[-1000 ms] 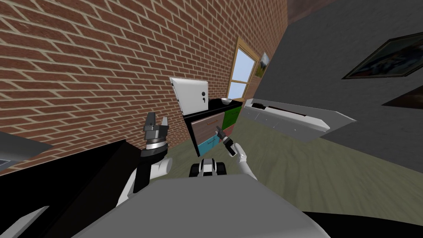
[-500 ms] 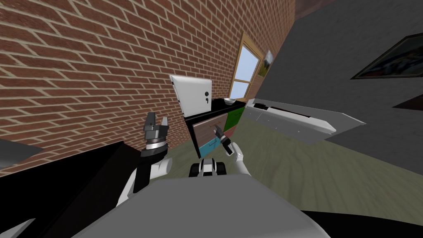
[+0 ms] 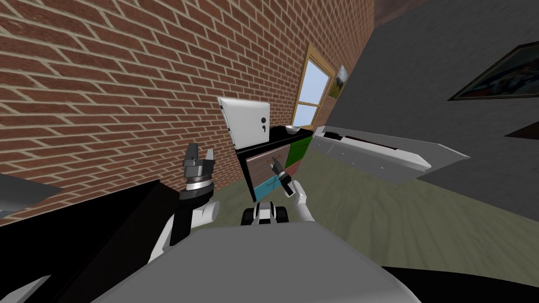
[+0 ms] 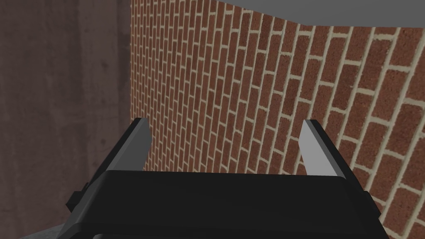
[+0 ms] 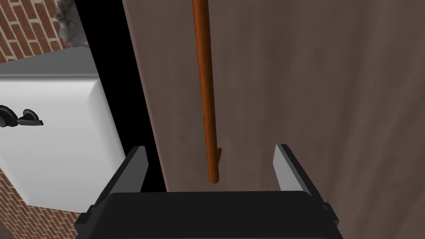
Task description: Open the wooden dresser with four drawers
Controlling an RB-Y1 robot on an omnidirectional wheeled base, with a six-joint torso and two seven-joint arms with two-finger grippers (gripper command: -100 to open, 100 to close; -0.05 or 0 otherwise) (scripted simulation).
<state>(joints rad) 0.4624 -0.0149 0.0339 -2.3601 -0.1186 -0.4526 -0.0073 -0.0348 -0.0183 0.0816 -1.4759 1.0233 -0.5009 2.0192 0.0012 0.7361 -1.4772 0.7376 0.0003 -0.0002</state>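
vs 0.5 s ago: right gripper (image 3: 275,167) has crept a bit closer to the dresser (image 3: 263,171) and now sits over its brown drawer front (image 5: 311,103). The slight whole-frame shift in the head view is my own move; it's larger against 1 s ago. Left gripper (image 3: 199,157) unchanged, raised beside the brick wall (image 3: 105,79).

Dresser stands against the brick wall ahead of me. Black top, 4 fronts: brown over teal (image 3: 262,187) on the near side, green (image 3: 297,147) over a reddish one on the window (image 3: 315,89) side. A white box (image 3: 246,123) and a small bowl (image 3: 291,129) stand on top.

Right wrist view adds detail the head view can't resolve. The orange-brown bar handle (image 5: 205,83) runs along the brown front, and its end lies between the fingers (image 5: 284,166), touching neither. Fingers spread wide, clamped on nothing. 1 finger is over the brown front. The other is over the black strip at the drawer's edge, with the white box's black latch (image 5: 20,118) beyond it. Left wrist view: left fingers (image 4: 139,141) also apart, pointed at the brick wall.

Room: olive floor (image 3: 379,210) open to the right of the dresser. Long grey worktop (image 3: 379,150) along the grey wall, well apart from the arm. Black furniture (image 3: 105,231) close by the left arm.
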